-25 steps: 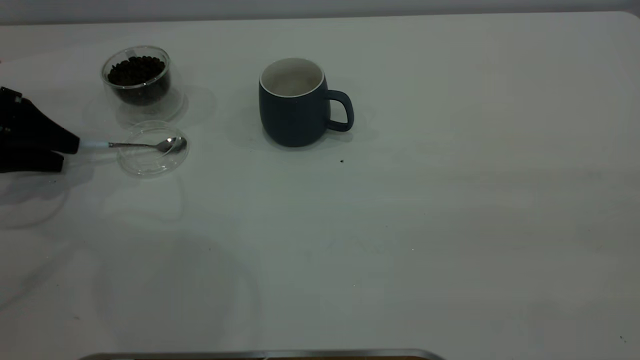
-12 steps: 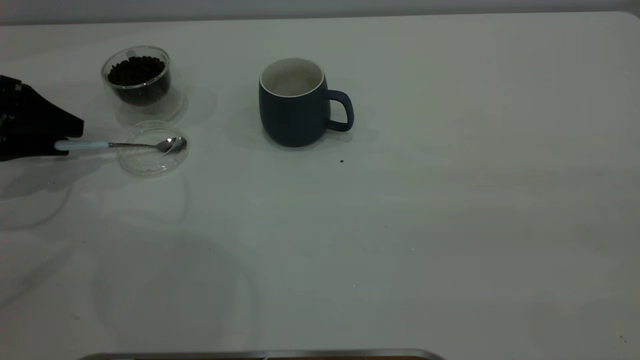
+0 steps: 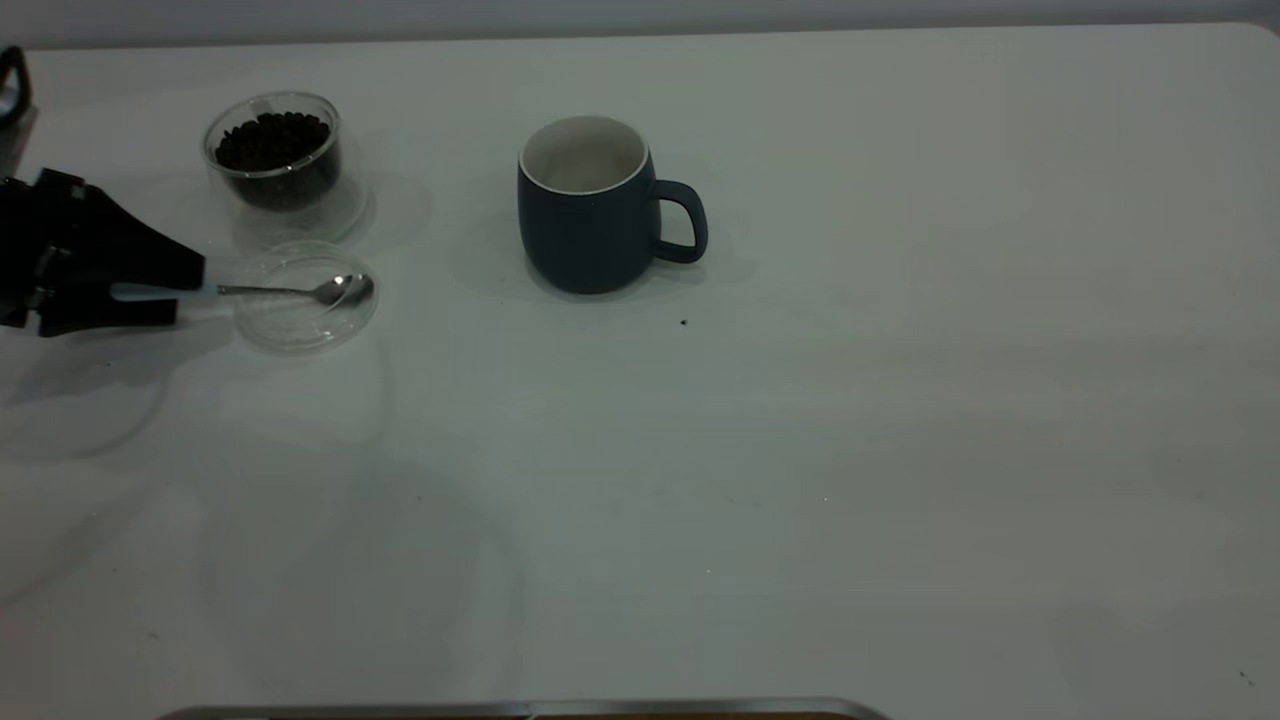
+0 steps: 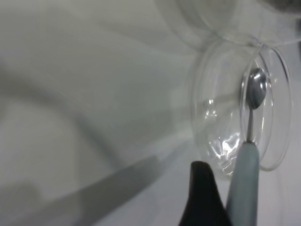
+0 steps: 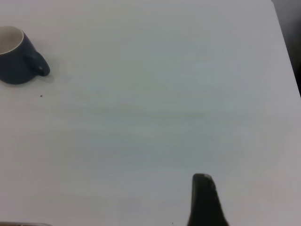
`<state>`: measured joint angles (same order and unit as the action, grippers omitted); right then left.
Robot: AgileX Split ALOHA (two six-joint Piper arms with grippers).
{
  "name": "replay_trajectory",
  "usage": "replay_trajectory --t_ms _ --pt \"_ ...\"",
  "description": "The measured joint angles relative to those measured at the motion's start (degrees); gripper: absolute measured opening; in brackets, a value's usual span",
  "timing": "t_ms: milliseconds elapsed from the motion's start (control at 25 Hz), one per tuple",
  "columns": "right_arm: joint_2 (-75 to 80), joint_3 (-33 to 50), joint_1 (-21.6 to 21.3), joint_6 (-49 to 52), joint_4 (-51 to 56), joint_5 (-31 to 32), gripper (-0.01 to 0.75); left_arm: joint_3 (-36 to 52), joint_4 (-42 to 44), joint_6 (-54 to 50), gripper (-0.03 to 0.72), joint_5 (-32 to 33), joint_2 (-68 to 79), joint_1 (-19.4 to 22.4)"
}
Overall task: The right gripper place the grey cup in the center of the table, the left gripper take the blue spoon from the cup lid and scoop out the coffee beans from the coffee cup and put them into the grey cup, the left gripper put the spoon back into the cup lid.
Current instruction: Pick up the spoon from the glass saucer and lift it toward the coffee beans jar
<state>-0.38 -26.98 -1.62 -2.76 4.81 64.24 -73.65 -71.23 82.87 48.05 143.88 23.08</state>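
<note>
The grey cup (image 3: pixel 585 230) stands upright near the table's middle, handle to the right; the right wrist view (image 5: pixel 16 61) shows it too. The coffee cup (image 3: pixel 345 205) with coffee beans (image 3: pixel 272 140) stands at the far left. In front of it lies the cup lid (image 3: pixel 300 322) with the blue spoon (image 3: pixel 280 290); the bowl rests in the lid and the handle points left. My left gripper (image 3: pixel 188 293) is open, a finger on each side of the handle. The left wrist view shows one finger (image 4: pixel 202 193) beside the handle (image 4: pixel 245 183). My right gripper is away from the things, with one finger (image 5: pixel 204 200) showing.
The white table (image 3: pixel 850 450) stretches wide to the right and front of the grey cup. A small dark speck (image 3: pixel 683 322) lies just in front of the mug. A metal edge (image 3: pixel 520 710) runs along the front. A dark part (image 3: pixel 12 85) shows at the far left.
My left gripper has moved right along the spoon's handle, and its fingers now straddle it closer to the lid. The spoon, lid and cups have not moved.
</note>
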Motion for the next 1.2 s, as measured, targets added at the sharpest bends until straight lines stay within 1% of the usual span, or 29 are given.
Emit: replay_trajectory --t_ms 120,360,800,960,1080,1200 --pt "0.0 0.0 0.0 0.0 0.1 0.0 0.531 0.0 -0.2 0.8 0.576 -0.2 0.1 -0.9" --pt "0.0 0.0 0.0 0.0 0.1 0.0 0.531 0.0 -1.0 1.0 0.565 -0.9 0.1 -1.0" --pt "0.0 0.0 0.0 0.0 0.1 0.0 0.531 0.0 -1.0 -1.3 0.456 -0.7 0.1 -0.9" --pt "0.0 0.0 0.0 0.0 0.1 0.0 0.531 0.0 -1.0 -1.6 0.398 -0.7 0.2 -0.8" --pt "0.0 0.0 0.0 0.0 0.1 0.0 0.531 0.0 -1.0 -1.9 0.337 -0.7 0.2 -0.8" --pt "0.0 0.0 0.0 0.0 0.1 0.0 0.531 0.0 -1.0 -2.0 0.257 0.1 0.2 -0.8"
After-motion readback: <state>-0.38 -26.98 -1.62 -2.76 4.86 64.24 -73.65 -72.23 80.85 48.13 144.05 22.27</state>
